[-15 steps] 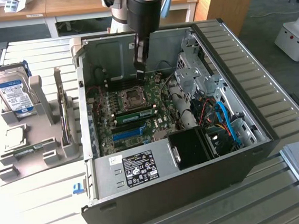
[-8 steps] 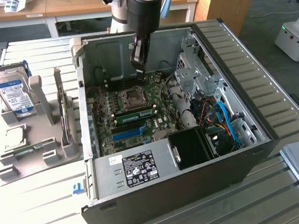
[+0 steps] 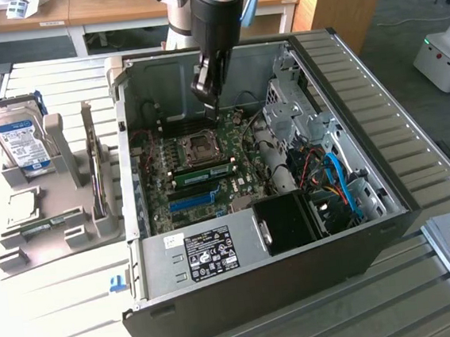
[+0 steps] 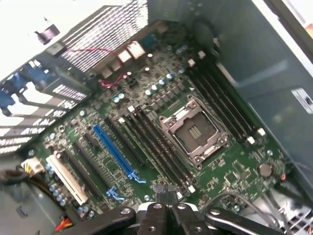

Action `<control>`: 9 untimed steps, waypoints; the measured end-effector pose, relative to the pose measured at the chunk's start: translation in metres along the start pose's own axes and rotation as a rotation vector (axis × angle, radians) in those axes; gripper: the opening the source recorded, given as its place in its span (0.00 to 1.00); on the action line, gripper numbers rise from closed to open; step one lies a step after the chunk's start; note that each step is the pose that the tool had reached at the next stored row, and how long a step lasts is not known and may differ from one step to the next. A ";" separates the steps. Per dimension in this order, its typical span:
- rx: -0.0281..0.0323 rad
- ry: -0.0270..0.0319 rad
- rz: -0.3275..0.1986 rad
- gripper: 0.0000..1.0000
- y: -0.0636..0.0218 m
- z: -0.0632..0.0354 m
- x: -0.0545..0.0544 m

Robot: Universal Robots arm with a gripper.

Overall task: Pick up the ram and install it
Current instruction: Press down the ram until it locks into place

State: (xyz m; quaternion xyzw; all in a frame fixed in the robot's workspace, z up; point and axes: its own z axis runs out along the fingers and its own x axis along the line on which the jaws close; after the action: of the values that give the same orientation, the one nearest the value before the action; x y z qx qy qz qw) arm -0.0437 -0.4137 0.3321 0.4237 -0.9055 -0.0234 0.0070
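We're looking down into the open computer case [image 3: 266, 268] lying on its side on the slatted table [image 3: 55, 312], and the arm is reaching in from the case's far edge. The gripper [image 3: 206, 98] hangs above the motherboard [image 3: 161, 206], over the far half of the board and clear of it, close to the open CPU socket [image 3: 200, 145]. Whether the tool is spread, pressed together or pinching anything, we cannot tell.

Now the ram [image 3: 201, 171]: a long green stick with dark chips lies across the board just on the near side of the socket, lined up with the memory slots there. Nearer still to the case's front edge runs the long blue slot [image 3: 190, 200].

From the wrist view the gripper [image 4: 164, 196] is poised over the end of the dark memory slots [image 4: 156, 147], with the CPU socket [image 4: 193, 132] beside them and the blue slot [image 4: 115, 149] further along the motherboard [image 4: 234, 166].

Out by the table's edge on the exterior view's left, a grey holder [image 3: 56, 232] carries a blue-labelled hard drive [image 3: 21, 139] standing up, right beside the case.
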 end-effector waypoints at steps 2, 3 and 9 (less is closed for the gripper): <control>0.0003 -0.0018 0.037 0.10 0.0000 0.0000 0.000; 0.0004 -0.0027 0.055 0.10 0.0000 0.0000 0.000; 0.0012 -0.0079 0.164 0.10 0.0000 0.0001 0.000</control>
State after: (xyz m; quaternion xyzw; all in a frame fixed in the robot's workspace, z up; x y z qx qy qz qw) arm -0.0437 -0.4137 0.3320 0.3481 -0.9371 -0.0239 0.0051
